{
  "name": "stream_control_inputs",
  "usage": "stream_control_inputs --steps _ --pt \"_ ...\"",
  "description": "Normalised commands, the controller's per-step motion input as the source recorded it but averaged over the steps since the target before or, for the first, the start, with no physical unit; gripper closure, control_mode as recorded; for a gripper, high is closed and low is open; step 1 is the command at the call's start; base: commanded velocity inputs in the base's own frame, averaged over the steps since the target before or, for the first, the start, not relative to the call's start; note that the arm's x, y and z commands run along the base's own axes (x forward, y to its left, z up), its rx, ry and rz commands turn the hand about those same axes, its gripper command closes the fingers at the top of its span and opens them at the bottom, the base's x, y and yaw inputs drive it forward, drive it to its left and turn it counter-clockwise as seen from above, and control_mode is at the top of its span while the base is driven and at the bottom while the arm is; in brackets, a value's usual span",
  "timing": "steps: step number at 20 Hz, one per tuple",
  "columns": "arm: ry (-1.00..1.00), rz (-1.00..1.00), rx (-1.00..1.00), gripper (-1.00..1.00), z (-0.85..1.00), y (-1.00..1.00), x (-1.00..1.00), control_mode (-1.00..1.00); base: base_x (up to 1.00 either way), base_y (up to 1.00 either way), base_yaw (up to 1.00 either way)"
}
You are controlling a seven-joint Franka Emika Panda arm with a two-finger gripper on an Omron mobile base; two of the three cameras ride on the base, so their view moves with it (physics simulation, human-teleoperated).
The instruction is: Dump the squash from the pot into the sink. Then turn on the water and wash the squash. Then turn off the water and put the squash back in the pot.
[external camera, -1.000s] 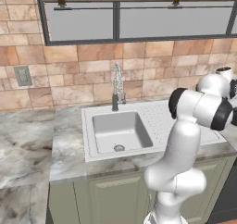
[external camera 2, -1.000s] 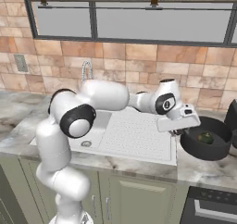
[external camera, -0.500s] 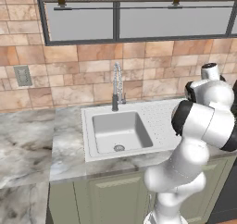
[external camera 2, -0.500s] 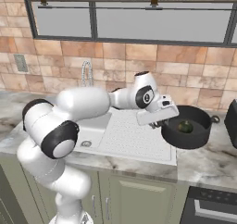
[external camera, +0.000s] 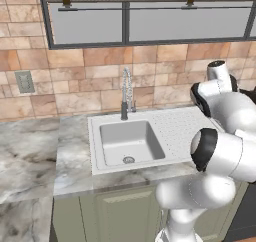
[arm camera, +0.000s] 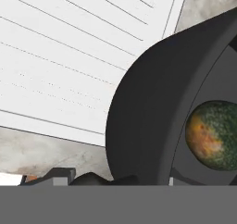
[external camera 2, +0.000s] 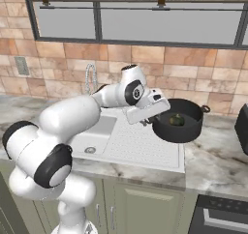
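A: While the arm reaches across the sink (external camera 2: 99, 131), where does the pot (external camera 2: 180, 124) sit?

B: In the right base view it is lifted above the right end of the ribbed drainboard (external camera 2: 140, 143), its near rim at the gripper (external camera 2: 147, 121). The far loop handle (external camera 2: 205, 109) points right, toward the black appliance.

A: Is the gripper holding it?

B: It looks so. In the hand view the pot's dark wall (arm camera: 152, 116) runs down to the bottom edge where the fingertips (arm camera: 99, 178) rise, so the jaws appear closed on the rim. The contact itself is partly hidden.

A: And the squash (external camera 2: 177, 120)?

B: It lies inside the pot. The hand view shows it (arm camera: 214, 135) as a round green body with an orange patch, resting on the pot's floor at the right.

A: What lies under the pot?

B: The white ribbed drainboard (arm camera: 83, 56), with grey marble counter (arm camera: 51, 153) past its edge.

A: What does the left base view give?

B: The basin (external camera: 131, 143) with its round drain (external camera: 129, 160), and the coiled tap (external camera: 126, 93) behind it. No stream falls from the tap. The arm (external camera: 220, 136) fills the right side there.
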Motion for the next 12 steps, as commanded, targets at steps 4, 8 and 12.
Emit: stream_control_inputs --steps 4,8,12 --pt "0.10 0.19 0.01 1.00 0.17 0.66 -0.01 -1.00 0.00 0.00 0.00" --pt "0.07 0.20 0.01 1.00 0.12 0.65 -0.08 -1.00 0.00 0.00 0.00" --pt "0.10 0.21 0.00 1.00 0.10 0.64 -0.09 -1.00 0.00 0.00 0.00"
